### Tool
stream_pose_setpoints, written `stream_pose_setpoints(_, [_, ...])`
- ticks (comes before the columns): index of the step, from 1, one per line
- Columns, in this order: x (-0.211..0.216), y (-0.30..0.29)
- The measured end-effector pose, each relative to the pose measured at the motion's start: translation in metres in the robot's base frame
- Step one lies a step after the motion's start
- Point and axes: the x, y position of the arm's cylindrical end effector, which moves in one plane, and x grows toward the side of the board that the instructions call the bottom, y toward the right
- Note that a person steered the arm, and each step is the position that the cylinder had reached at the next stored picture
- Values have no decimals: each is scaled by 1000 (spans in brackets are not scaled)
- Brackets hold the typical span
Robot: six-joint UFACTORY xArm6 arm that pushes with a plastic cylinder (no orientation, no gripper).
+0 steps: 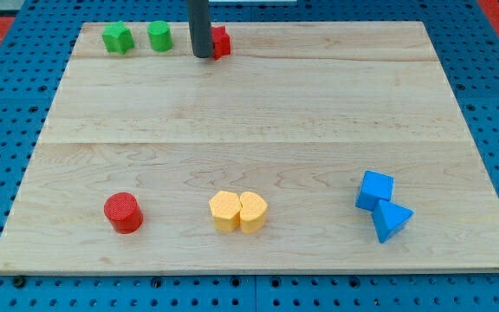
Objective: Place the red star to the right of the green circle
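The red star (221,42) sits near the board's top edge, partly hidden behind my rod. The green circle (159,36) stands to its left, with a gap between them. My tip (202,55) rests on the board touching the red star's left side, between the star and the green circle. A green star-like block (118,37) sits just left of the green circle.
A red circle (123,212) sits at the view's bottom left. Two yellow blocks (238,211) touch each other at bottom centre. A blue cube (375,190) and a blue triangle (392,220) touch at bottom right. The wooden board (258,121) lies on a blue pegboard.
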Motion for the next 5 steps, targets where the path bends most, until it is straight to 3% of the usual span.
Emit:
stream_pose_setpoints(1, [-10,8])
stream_pose_setpoints(3, [21,55])
stream_pose_setpoints(4, [1,95])
stream_pose_setpoints(5, [-15,80])
